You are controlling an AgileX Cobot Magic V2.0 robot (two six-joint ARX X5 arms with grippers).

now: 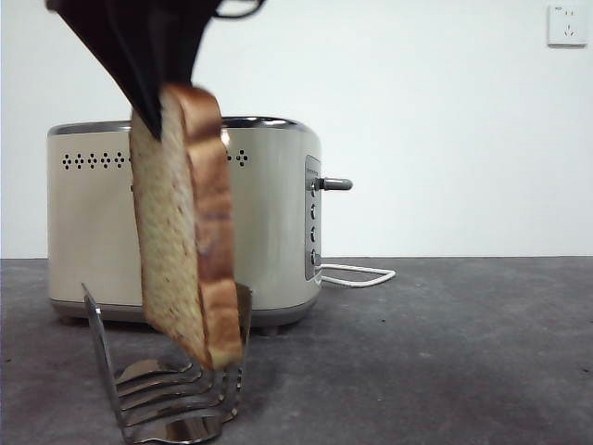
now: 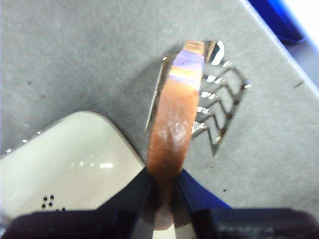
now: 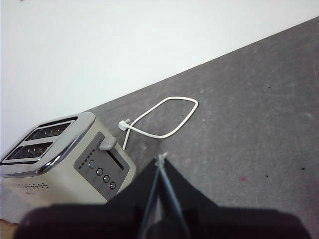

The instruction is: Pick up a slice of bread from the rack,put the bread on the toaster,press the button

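Note:
The slice of bread hangs tilted in front of the toaster, with my left gripper shut on its top edge. Its lower corner sits just above the prongs of the steel rack. In the left wrist view the brown crust of the slice of bread runs out from between the left gripper jaws, over the rack and beside the toaster. The grey lever button sticks out of the toaster's end panel. My right gripper is shut and empty, away from the toaster and its button.
A white cord loops on the dark grey table beside the toaster's end panel. Two open slots show on the toaster's top. A white wall with a socket stands behind.

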